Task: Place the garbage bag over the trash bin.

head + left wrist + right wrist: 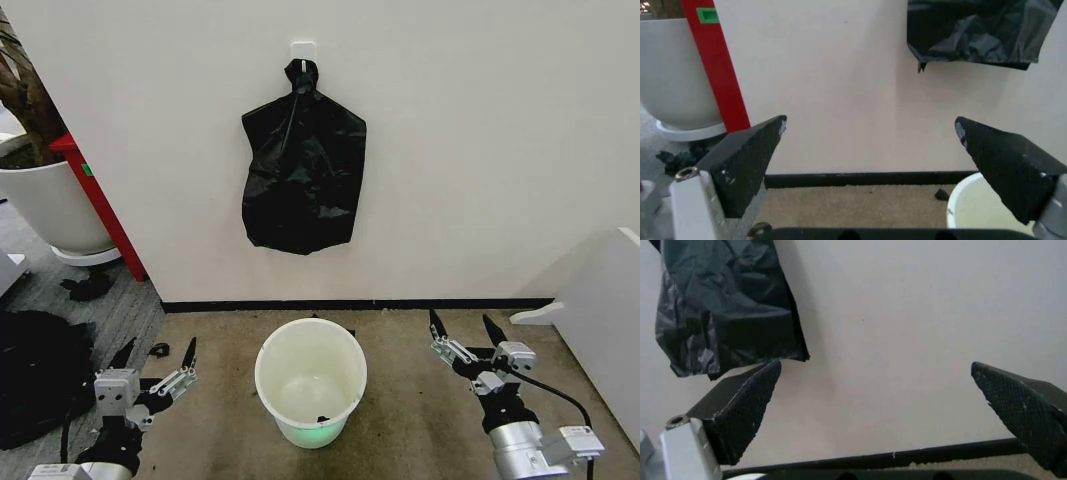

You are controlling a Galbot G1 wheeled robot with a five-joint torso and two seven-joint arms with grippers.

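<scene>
One garbage bag (304, 170) hangs from a wall hook (303, 50), straight above the one trash bin (310, 381) on the floor. You're at the start: nothing grasped. Your left hand (155, 363) and right hand (466, 331) flank the bin, both spread wide. Next, you'd need to reach up and unhook it.

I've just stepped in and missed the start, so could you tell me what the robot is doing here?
Nothing is being handled yet. The garbage bag hangs from a hook on the wall, above the trash bin, which stands empty and unlined on the carpet. The left gripper and the right gripper are both open and held low on either side of the bin, touching neither it nor the bag.
</scene>
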